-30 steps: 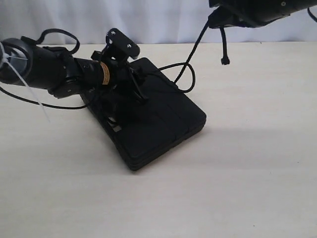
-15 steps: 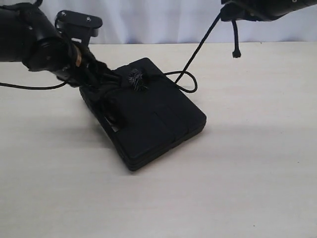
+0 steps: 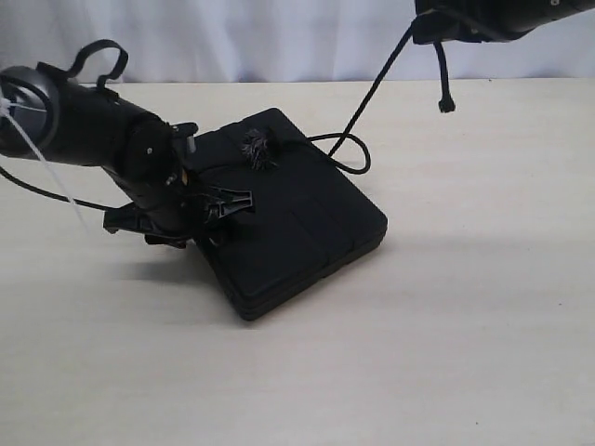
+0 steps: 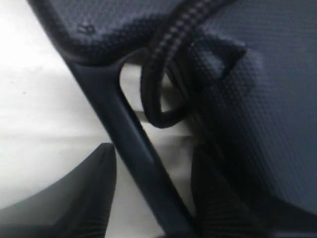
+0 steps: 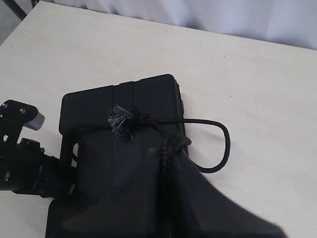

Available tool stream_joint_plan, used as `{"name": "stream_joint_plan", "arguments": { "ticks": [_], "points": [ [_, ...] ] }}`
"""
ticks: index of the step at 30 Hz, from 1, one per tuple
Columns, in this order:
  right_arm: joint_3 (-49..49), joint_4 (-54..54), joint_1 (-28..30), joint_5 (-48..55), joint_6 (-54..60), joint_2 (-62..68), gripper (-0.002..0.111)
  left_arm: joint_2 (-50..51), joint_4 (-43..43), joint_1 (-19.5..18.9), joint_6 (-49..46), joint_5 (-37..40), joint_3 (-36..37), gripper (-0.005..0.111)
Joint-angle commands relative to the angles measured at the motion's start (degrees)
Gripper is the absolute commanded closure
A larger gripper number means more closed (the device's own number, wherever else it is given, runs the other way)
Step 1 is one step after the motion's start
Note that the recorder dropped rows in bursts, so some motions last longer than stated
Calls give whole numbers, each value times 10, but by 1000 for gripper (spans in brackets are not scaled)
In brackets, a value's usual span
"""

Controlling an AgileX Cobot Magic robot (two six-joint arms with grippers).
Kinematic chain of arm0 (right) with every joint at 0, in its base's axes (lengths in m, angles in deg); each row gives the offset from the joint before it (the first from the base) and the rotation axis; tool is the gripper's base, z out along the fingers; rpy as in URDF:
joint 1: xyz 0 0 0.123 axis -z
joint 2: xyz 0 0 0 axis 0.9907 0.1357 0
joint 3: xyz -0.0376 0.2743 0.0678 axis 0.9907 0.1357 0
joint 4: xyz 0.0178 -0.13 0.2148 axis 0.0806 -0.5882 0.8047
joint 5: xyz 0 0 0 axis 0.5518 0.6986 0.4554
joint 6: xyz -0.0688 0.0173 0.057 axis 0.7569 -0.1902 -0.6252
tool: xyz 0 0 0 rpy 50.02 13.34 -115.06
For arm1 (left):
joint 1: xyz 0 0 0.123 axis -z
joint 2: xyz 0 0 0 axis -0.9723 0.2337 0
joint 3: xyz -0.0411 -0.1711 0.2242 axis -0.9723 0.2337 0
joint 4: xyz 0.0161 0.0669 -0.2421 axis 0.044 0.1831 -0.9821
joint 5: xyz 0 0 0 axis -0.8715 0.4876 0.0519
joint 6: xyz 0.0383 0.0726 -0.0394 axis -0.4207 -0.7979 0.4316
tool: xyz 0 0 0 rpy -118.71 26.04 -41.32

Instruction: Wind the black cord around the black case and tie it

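Setting: a pale table (image 3: 465, 334) with a white curtain (image 3: 279, 37) behind it.
Left arm: a thick black left arm (image 3: 84, 130) reaches in from the left edge, low over the table, and ends at the near-left end of the case.
Left claw: the left gripper (image 3: 231, 203) is released. In the wrist view its two fingers (image 4: 84, 203) stand apart on either side of the case's handle bar (image 4: 129, 144), with pale table showing in the gaps.
Case: the black case (image 3: 297, 218) lies flat on the table, a little left of centre and turned at an angle.
Frayed end: the frayed tuft (image 3: 257, 150) with its knot rests on the lid near the far corner.
Cord on the case: the black cord (image 3: 372, 88) crosses the lid's far end from the tuft. A bend of it shows at the handle slot in the left wrist view.
Slack: one loop (image 3: 358, 160) lies on the table, just beside the case's far-right edge.
Cord to the right: from that loop it rises in a straight line to the upper right.
Right claw: the right gripper (image 3: 456, 20) is high at the top right, partly cut off, clenched on the cord.
Loose end: a short tail (image 3: 444, 79) hangs from that claw, clear of the table.
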Motion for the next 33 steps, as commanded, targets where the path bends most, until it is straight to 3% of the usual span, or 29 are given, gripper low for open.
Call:
{"name": "stream_joint_plan", "arguments": {
  "ticks": [1,4,10,18,23,30,33],
  "points": [
    [-4,-1,4,7,9,-4,104,17,32,-2,2,-26,1,61],
    [-4,-33,4,12,0,-5,104,17,29,-22,2,-24,0,70],
    [-4,-59,64,18,-25,-11,104,-6,35,-94,-31,33,0,107],
    [1,-63,198,46,-2,-10,104,-70,36,-183,-58,50,0,107],
    [50,-115,251,-15,3,-5,104,-72,36,-215,-81,63,1,107],
    [83,-269,270,-49,-49,50,104,-67,36,-218,-176,62,1,107],
    [83,-271,270,-49,-49,85,104,-67,27,-218,-176,29,1,107]
  ]
}}
